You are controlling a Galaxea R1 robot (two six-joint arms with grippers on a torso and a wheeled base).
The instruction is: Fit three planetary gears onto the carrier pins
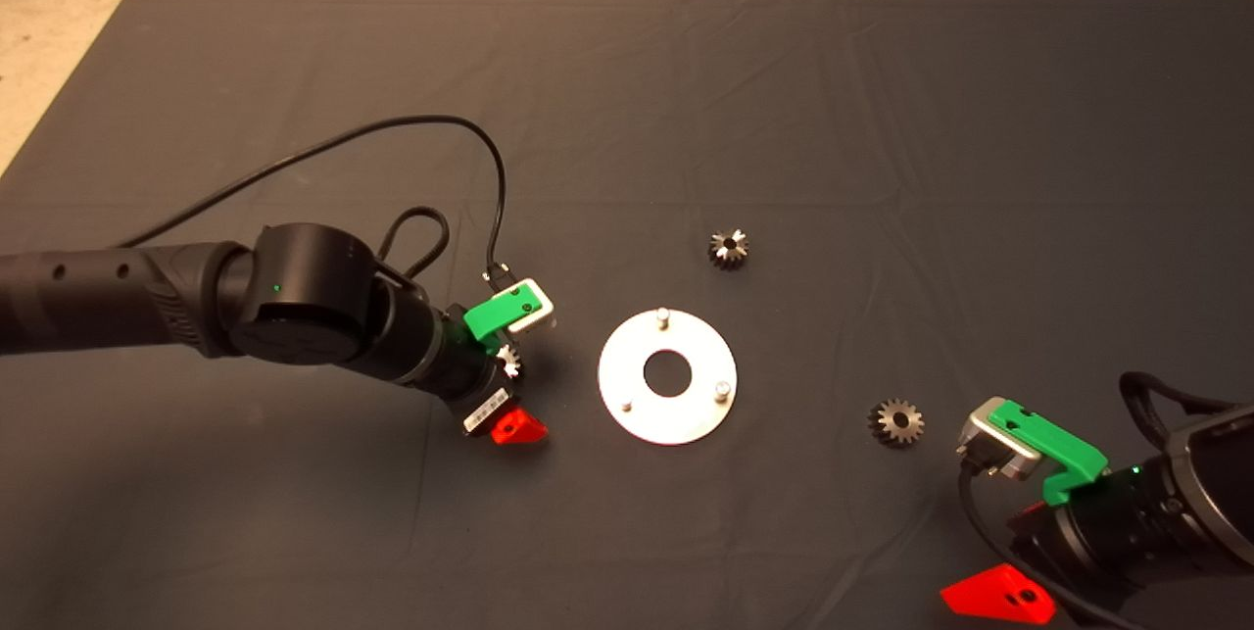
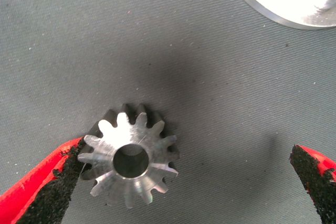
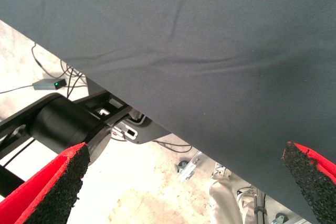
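- No gear is on a pin yet: all three pins [image 1: 663,315] on the plate [image 1: 627,370] stand bare, so every install is left.
- The plate lies about mid-mat [image 1: 882,121] on the counter.
- One gear [image 1: 729,247] lies just beyond the plate, toward the far edge; another gear [image 1: 894,421] lies on the right, near the front.
- The third gear [image 2: 130,157] lies flat on the mat just left of the plate, between the fingers of the left gripper [image 1: 514,365].
- That gripper is spread wide, not yet clamped; one pad [image 2: 50,192] touches the gear's teeth, the other pad [image 2: 315,174] is well apart.
- The left arm reaches in low from the left edge, wrist tipped down over the gear.
- The right gripper [image 1: 999,552] waits, released and empty, at the front right corner.
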